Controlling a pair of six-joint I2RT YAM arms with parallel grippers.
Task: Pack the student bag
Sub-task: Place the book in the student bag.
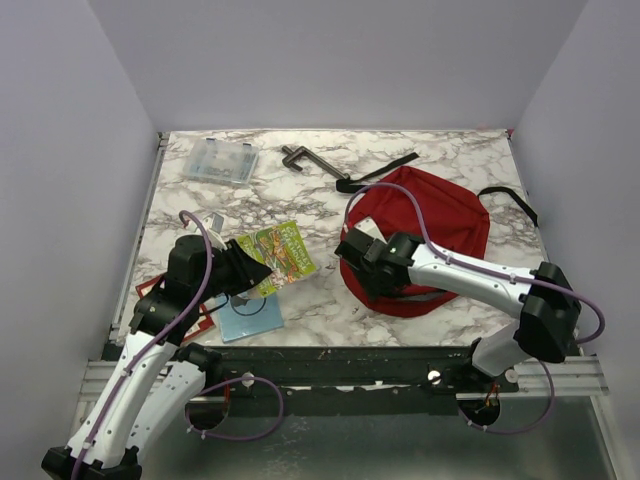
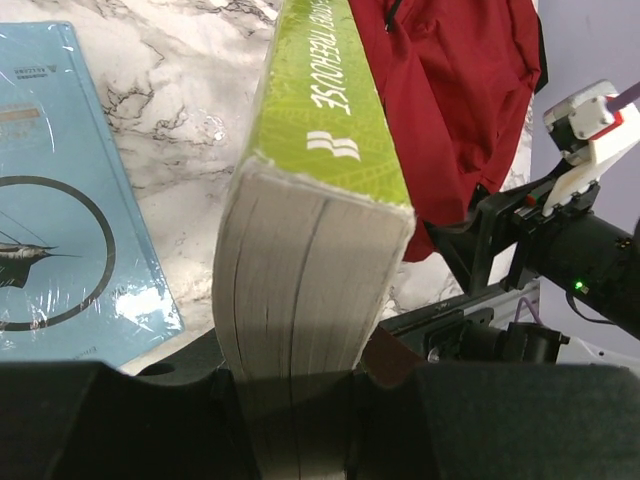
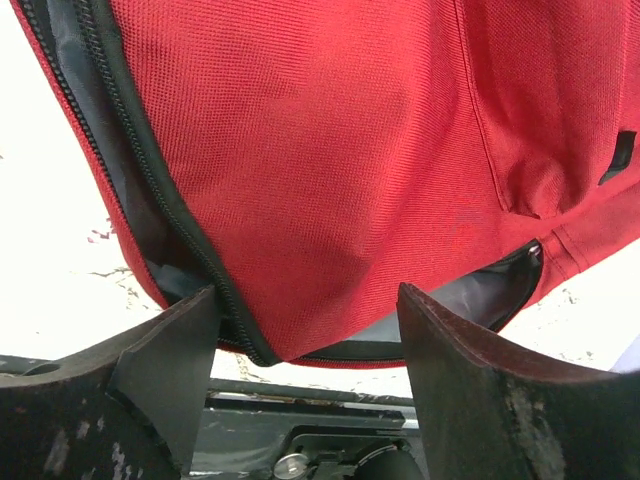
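The student bag [image 1: 440, 225] is a red backpack lying at the centre right of the table, its black-zippered opening facing left. My right gripper [image 1: 362, 265] is open at that opening. In the right wrist view its jaws [image 3: 305, 340] stand wide on either side of the bag's red flap edge [image 3: 330, 150], not pinching it. My left gripper [image 1: 243, 272] is shut on a thick green paperback book [image 1: 280, 252] and holds it off the table, left of the bag. In the left wrist view the book's page edge [image 2: 310, 260] fills the space between the jaws, and the bag [image 2: 450, 100] lies beyond it.
A light blue book [image 1: 250, 316] lies flat near the front edge under the left gripper, also in the left wrist view [image 2: 60, 200]. A red flat item [image 1: 150, 297] lies under the left arm. A clear plastic box [image 1: 220, 160] and a dark clamp [image 1: 305, 158] sit at the back.
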